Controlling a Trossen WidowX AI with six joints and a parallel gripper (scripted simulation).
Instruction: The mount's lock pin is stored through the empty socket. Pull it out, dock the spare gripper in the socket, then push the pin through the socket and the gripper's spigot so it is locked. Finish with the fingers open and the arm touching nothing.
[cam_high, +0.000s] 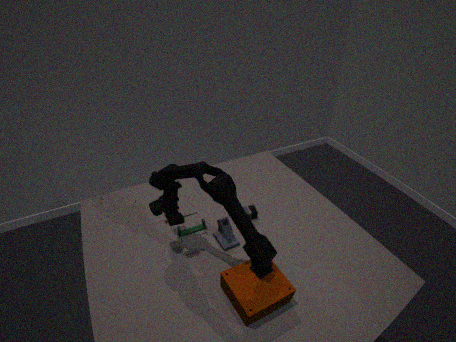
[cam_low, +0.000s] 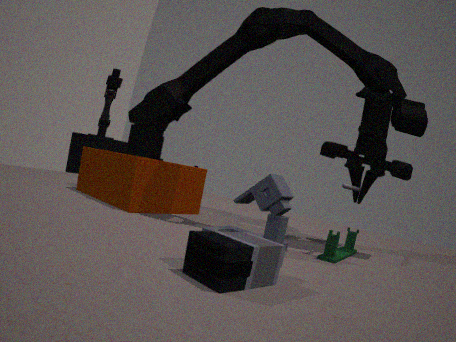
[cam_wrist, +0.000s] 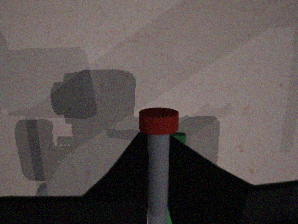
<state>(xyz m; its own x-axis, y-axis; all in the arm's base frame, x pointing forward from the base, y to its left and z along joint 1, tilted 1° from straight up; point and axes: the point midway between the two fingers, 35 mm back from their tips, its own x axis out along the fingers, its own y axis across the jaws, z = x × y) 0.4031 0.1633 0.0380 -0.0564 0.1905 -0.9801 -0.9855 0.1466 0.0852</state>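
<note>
My gripper (cam_high: 176, 221) (cam_low: 358, 194) (cam_wrist: 151, 139) points down and is shut on the lock pin (cam_low: 350, 187) (cam_wrist: 158, 172). The pin has a grey shaft and a red head, lies across the fingers and is clear of the mount. The gripper is in the air above the green two-post stand (cam_high: 192, 230) (cam_low: 340, 254) (cam_wrist: 180, 137), which is mostly hidden behind the pin and fingers in the wrist view. The grey mount (cam_high: 225, 231) (cam_low: 276, 227) stands upright with its angled socket head at the top. The spare gripper (cam_high: 252, 212) (cam_low: 220, 260), a black and light grey block, lies on the table beside the mount.
The arm's orange base block (cam_high: 257, 292) (cam_low: 142, 182) is on the near side of the table in the top view. The mount stands between that base and the spare gripper's side, with the green stand to its left. The arm's shadows fall across the table.
</note>
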